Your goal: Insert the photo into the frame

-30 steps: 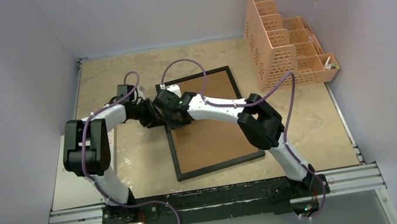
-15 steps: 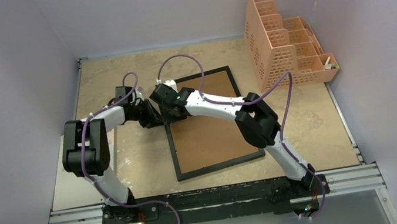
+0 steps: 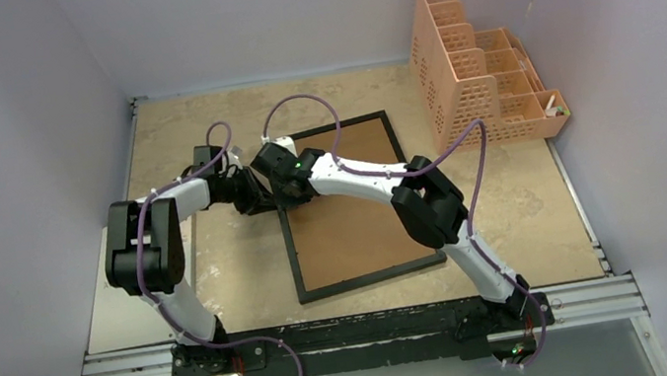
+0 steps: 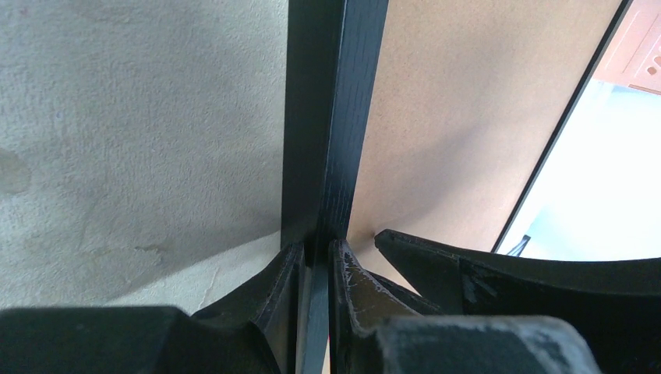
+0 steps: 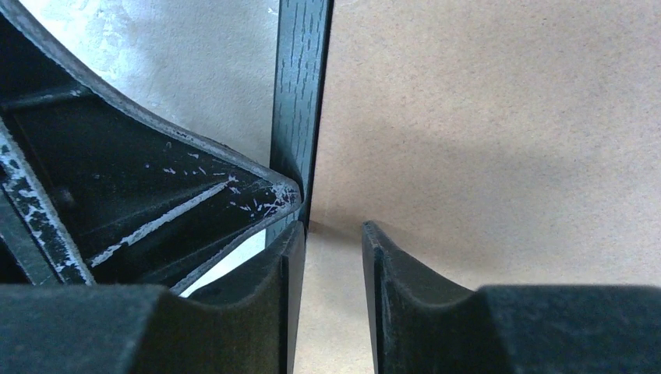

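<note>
- Our left claw (image 4: 315, 282) pinches the frame (image 4: 323, 117) by its black rail, brown back facing up.
- Our right claw (image 5: 331, 241) stands narrowly parted beside that rail.

- The top external camera sits high above and behind the arm bases (image 3: 206, 350). It looks down and forward over the whole table (image 3: 199, 118), from far enough back to take in the peach mesh organizer (image 3: 478, 77) at the far right.
- The left wrist camera looks along the left gripper (image 4: 316, 248) from very close, facing the black rail and brown back of the frame (image 4: 327, 117).
- The right wrist camera looks past the right gripper (image 5: 331, 234), equally close, onto the same rail and board.
- Both wrist views share that stretch of rail, and each catches a finger of the other gripper. The top view shows the same spot mid-table.
</note>
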Tool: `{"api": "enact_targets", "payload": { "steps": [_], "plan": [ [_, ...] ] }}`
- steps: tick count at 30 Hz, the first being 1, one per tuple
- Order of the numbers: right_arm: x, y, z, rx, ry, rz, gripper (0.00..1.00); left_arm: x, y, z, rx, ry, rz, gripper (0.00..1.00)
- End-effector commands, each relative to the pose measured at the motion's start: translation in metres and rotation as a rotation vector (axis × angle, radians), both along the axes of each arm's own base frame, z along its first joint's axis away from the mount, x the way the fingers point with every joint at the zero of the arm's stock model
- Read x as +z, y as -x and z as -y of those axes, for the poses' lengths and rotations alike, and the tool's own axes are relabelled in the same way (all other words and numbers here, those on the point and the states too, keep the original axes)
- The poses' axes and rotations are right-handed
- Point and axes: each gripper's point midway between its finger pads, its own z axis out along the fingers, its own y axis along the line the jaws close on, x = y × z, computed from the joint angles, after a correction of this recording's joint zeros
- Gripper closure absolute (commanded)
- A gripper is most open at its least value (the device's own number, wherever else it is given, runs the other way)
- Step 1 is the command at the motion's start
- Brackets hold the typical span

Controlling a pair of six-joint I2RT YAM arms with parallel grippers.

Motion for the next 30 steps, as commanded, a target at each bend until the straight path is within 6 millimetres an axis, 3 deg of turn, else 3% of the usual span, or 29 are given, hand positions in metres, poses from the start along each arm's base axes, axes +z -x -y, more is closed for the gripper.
{"api": "enact_targets", "payload": {
  "steps": [1,10,18,25,30],
  "plan": [
    [-0.014,0.012,0.016,0.016,0.068,-0.055,0.66,-0.046,0.029,-0.009,0.002,-0.104,-0.144,0.94],
    [-0.008,0.012,0.019,0.01,0.048,-0.055,0.61,-0.05,0.032,-0.012,0.004,-0.124,-0.162,0.95],
    [-0.018,0.023,0.031,0.02,0.074,-0.09,0.7,-0.05,0.029,-0.014,0.006,-0.137,-0.16,0.95],
    [-0.025,0.023,0.032,0.026,0.088,-0.098,0.71,-0.051,0.03,-0.014,0.006,-0.138,-0.166,0.96],
    [-0.04,0.031,0.041,0.045,0.134,-0.129,0.82,-0.051,0.03,-0.015,0.006,-0.144,-0.168,0.96]
  ]
}}
